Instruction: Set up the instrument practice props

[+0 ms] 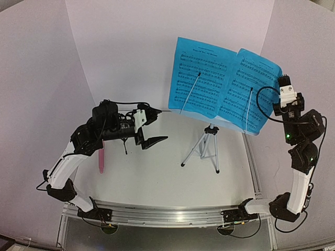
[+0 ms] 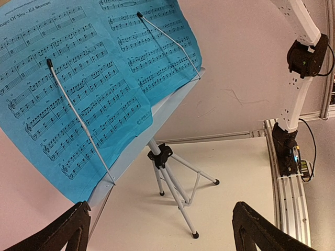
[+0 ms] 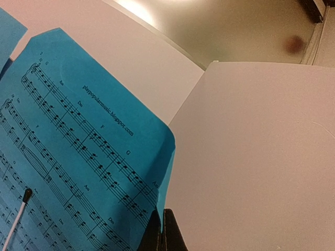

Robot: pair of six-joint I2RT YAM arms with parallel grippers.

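The pale-blue music stand (image 1: 230, 123) stands at centre right on silver tripod legs (image 1: 203, 149). Two blue sheet-music pages rest on it, the left page (image 1: 201, 76) and the right page (image 1: 248, 89), each under a thin wire retainer. My right gripper (image 1: 276, 109) is shut on the right edge of the right page (image 3: 78, 157). My left gripper (image 1: 155, 126) is open and empty, left of the stand, facing the tripod legs (image 2: 175, 183) and the pages (image 2: 78, 94). The pink microphone (image 1: 100, 159) lies on the table under my left arm. I cannot make out the black mic mount.
White backdrop panels close in the back and both sides. An aluminium rail (image 1: 167, 214) runs along the near edge and another along the right side (image 1: 252, 162). My right arm (image 2: 298, 78) rises right of the stand.
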